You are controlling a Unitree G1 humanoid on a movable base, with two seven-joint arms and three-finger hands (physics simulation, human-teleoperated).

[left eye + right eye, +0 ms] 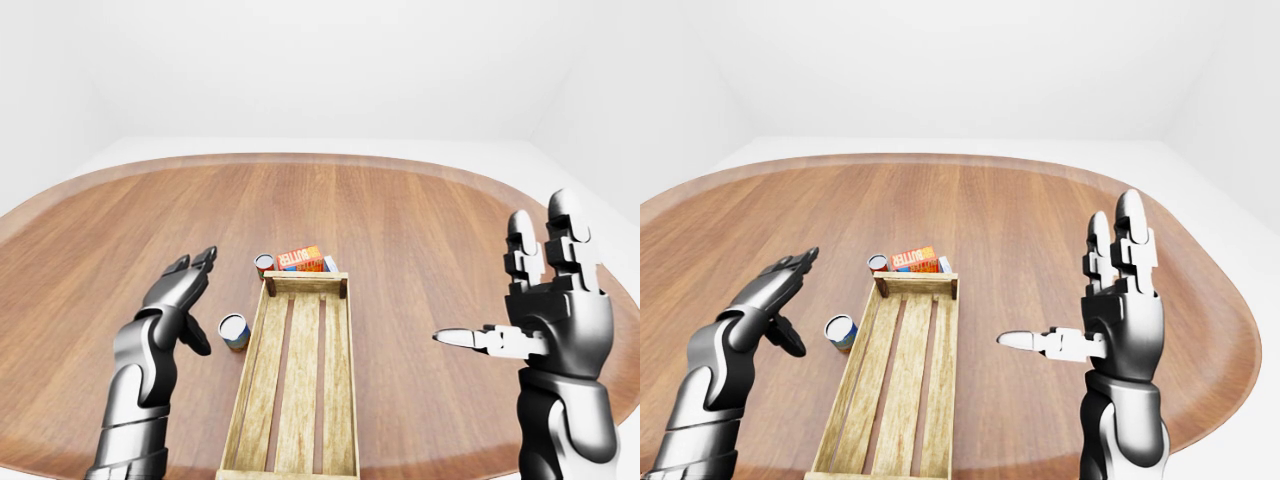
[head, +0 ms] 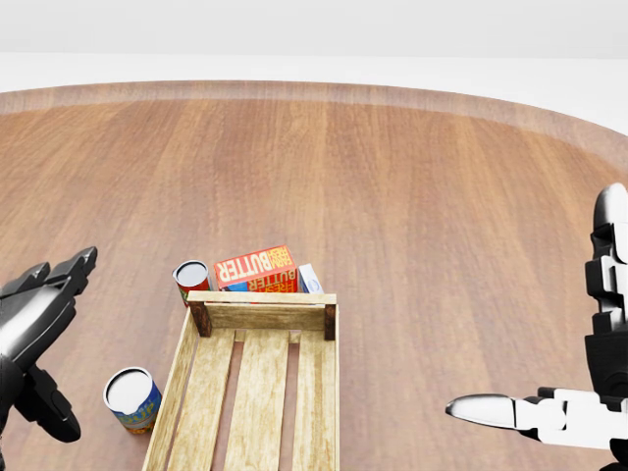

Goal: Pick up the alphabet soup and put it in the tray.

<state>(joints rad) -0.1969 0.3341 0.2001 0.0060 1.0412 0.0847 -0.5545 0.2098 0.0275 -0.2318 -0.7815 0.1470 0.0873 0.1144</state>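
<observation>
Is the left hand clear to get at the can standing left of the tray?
Probably yes. The left hand is open, just left of the blue-labelled can, with bare table between them. The tray wall stands close on the can's right, so approach from the left.

Bright, even, diffuse light fills all three views, with no clear source. The white walls wash out almost featureless. Shadows on the wooden worktop (image 1: pixel 400 230) are faint and soft. Everything renders sharp, without blur or glare; the eye views curve the worktop's rim wide-angle.
</observation>
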